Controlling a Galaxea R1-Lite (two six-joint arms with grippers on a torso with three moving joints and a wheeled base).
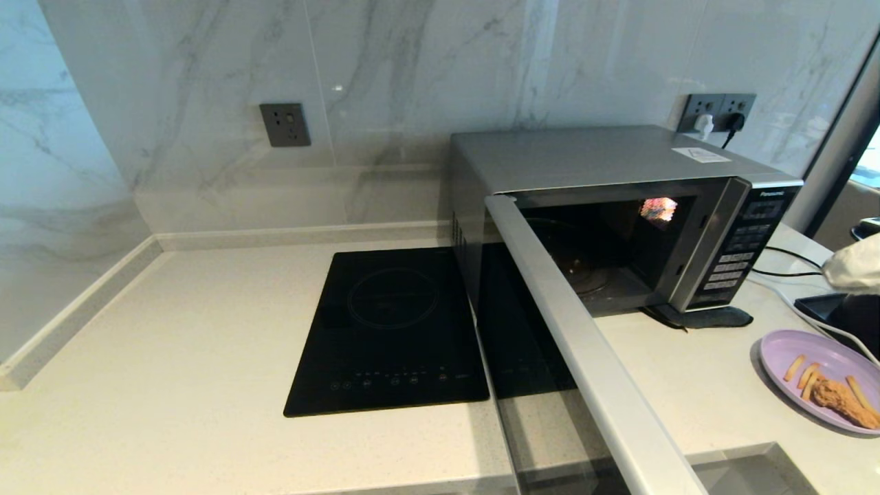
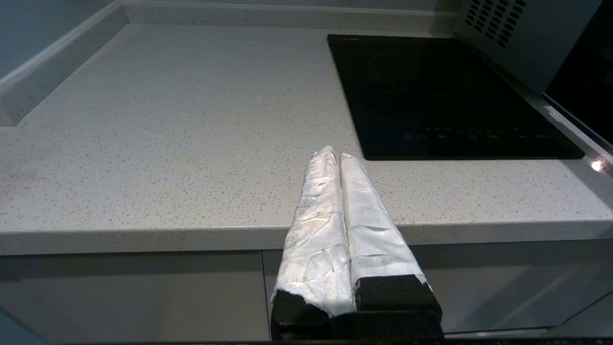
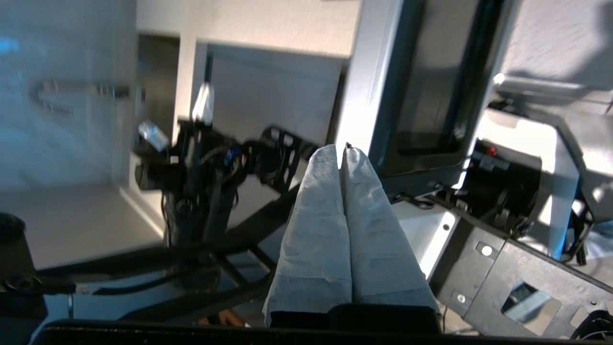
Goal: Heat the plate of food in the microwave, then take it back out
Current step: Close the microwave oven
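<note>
Nearest to me, the open microwave door [image 1: 584, 357] cuts across the lower middle of the head view, its top edge running from the bottom edge up toward the centre. My left gripper [image 2: 339, 155] is parked low in front of the counter edge, its padded fingers pressed together on nothing, pointing at the countertop [image 2: 167, 120] short of the black induction hob [image 2: 440, 96].

My right gripper [image 3: 341, 149] has its wrapped fingers shut together too, nothing between them. Its wrist camera looks past the tips at rig hardware and a dark panel, not at the food. In the head view, I take the pale wrapped shape at the right edge to be part of that arm, but I can't be sure.

The plate of food [image 1: 821, 378] sits at the lower right of the head view, on the counter, cut by the frame edge. The plate is round, so it has no heading of its own. The fries lie roughly parallel, slanting up to the right, and the chicken piece's long axis runs toward the lower right.

Further back, the microwave [image 1: 605, 213] stands open in the upper right, cavity dark and empty.

Risks as I judge them: those jaws must part before any grasp on the rim. A tilted lift would spill the fries, and a wide swing could clip the door.
</note>
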